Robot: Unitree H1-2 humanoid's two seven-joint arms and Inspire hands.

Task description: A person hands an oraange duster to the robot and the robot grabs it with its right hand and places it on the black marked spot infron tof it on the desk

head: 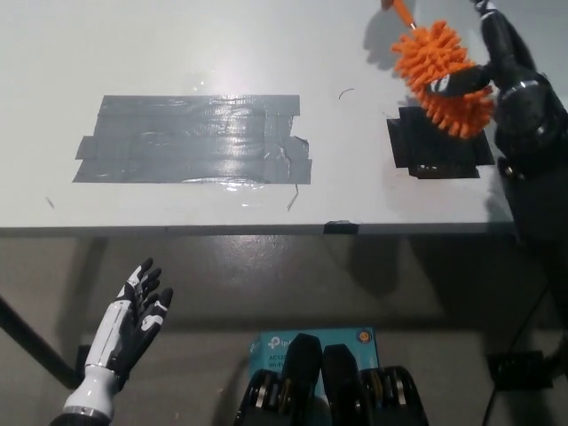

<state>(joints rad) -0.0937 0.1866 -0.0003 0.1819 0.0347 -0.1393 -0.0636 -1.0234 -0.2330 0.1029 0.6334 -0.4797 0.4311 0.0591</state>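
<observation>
the right hand (510,75) is up at the far right edge of the worktop (177,44), one finger lying across the duster (442,78) head and the rest reaching up behind it. it touches the bristles, but whether the grip has closed i cannot tell. the duster hangs tilted in the air just above the far edge of the black spot (437,148), its handle running up out of the top of the picture, where the person holding it is out of sight.

judging from this, the handover is at the point of contact: the grasp has yet to be confirmed, the person's release is not shown, and setting the duster down on the spot is all still to do.

a wide grey tape patch (191,140) lies mid-worktop, well clear of the spot. nothing blocks the short way down. the left hand (133,315) rests below the near edge, fingers spread, holding nothing.
</observation>
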